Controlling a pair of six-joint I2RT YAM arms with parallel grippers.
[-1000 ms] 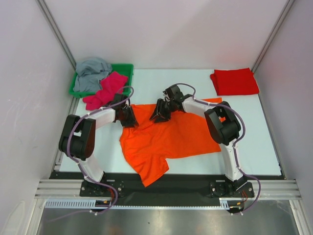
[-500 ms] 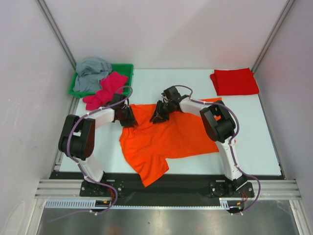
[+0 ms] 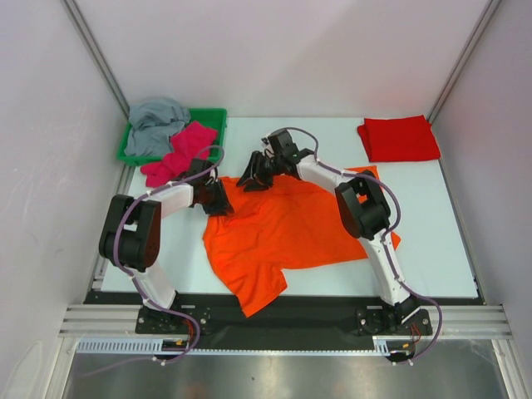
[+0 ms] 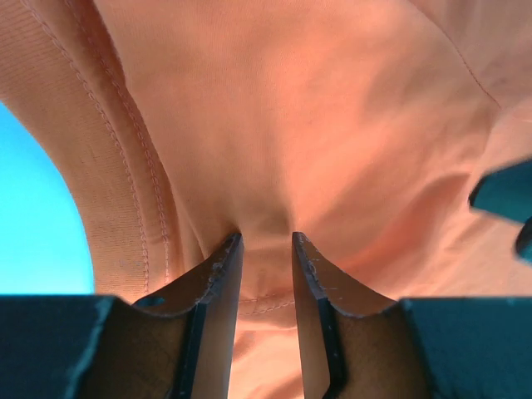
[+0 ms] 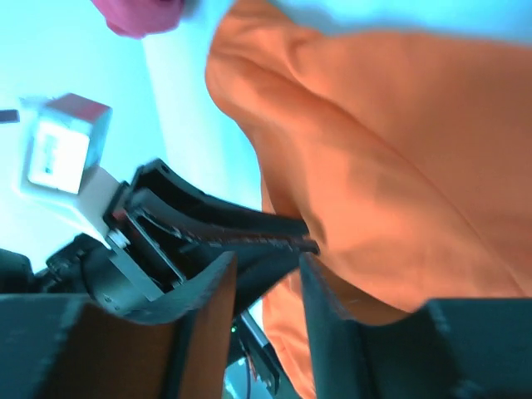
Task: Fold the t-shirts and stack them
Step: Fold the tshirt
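One orange t-shirt (image 3: 291, 233) spread on the table (image 3: 432, 241), just right of the green tray (image 3: 212, 116) and nearer. Looks soft, light and limp; best taken along the collar (image 4: 125, 166), on the tray side. Left gripper (image 4: 266, 239), arm low, pinching orange cloth beside the collar. Right gripper (image 5: 266, 259) stretched toward the tray; cannot tell whether clamped.

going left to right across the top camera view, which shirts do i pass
grey shirt → pink shirt → orange shirt → red shirt
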